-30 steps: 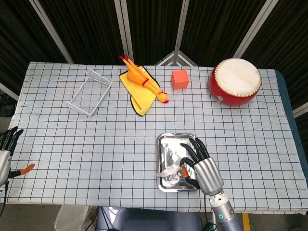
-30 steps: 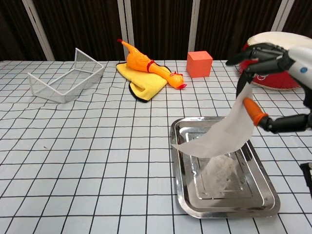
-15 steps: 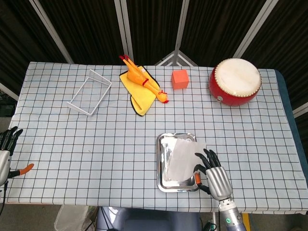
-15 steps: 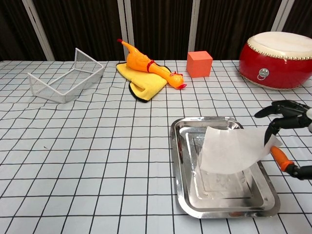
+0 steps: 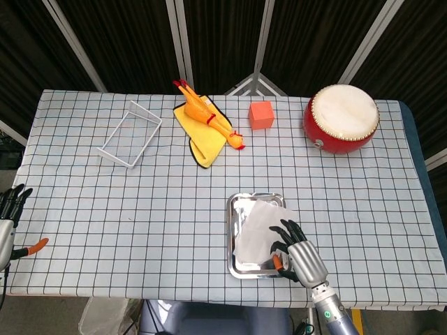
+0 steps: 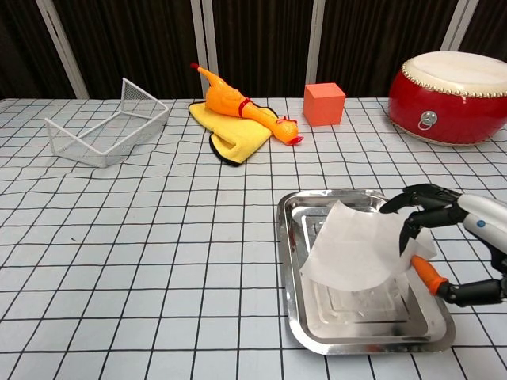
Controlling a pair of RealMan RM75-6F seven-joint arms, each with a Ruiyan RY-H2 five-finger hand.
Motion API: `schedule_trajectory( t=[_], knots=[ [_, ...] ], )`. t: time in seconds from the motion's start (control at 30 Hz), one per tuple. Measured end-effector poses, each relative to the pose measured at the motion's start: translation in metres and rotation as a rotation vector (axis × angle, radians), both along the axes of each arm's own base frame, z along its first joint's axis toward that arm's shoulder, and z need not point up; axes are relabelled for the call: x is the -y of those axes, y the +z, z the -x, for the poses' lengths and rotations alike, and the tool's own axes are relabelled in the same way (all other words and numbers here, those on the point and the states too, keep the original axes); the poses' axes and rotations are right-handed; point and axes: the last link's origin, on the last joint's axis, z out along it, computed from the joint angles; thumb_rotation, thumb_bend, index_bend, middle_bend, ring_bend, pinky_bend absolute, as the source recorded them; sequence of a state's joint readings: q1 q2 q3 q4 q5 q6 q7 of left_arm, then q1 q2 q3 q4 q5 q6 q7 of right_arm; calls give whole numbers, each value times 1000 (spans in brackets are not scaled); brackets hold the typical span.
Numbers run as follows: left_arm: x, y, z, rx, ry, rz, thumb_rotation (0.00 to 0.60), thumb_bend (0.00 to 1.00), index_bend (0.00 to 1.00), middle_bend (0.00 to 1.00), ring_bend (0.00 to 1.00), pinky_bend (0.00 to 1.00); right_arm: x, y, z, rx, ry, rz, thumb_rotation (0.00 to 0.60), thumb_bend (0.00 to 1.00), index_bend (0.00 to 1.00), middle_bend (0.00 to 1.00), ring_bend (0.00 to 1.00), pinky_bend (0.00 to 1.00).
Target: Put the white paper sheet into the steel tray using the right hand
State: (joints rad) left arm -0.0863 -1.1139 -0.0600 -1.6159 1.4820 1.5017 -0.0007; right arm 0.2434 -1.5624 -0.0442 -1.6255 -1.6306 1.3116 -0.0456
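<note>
The right robot hand (image 6: 432, 237) is hovering low over the right side of the steel tray (image 6: 295, 237), fingers curled downward and pinching the right edge of the white paper sheet (image 6: 352, 253) against its orange-tipped thumb. The sheet is bowing upward in a loose arch, its left part drooping over the tray's inner floor and its far corner lifting near the tray's back rim. The left robot hand (image 5: 8, 220) is resting at the bench's left edge, fingers spread and gripping nothing.
</note>
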Motion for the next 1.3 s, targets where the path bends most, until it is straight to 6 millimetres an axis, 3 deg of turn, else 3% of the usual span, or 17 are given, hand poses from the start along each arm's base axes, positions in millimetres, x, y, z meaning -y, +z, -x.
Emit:
schedule_trajectory(
  t=[0.3,0.7,1.17,1.3],
  knots=[
    [-1,0,1,10,-3,7,600,0,0,0,0,0,10,-4,-4,44,80,-69,600,666,706,207,0,0],
    [1,-2,0,6,-8,12,600,0,0,0,0,0,-10,4,16,70,60,-137,600,665,712,207,0,0],
    [0,-2,0,13,-1,14,600,0,0,0,0,0,17,-3,36,-6,-47,-132,600,644,710,207,0,0],
    [0,-2,0,14,-3,13,600,0,0,0,0,0,17,-3,36,-24,-43,-126,600,536,589,205,0,0]
  ],
)
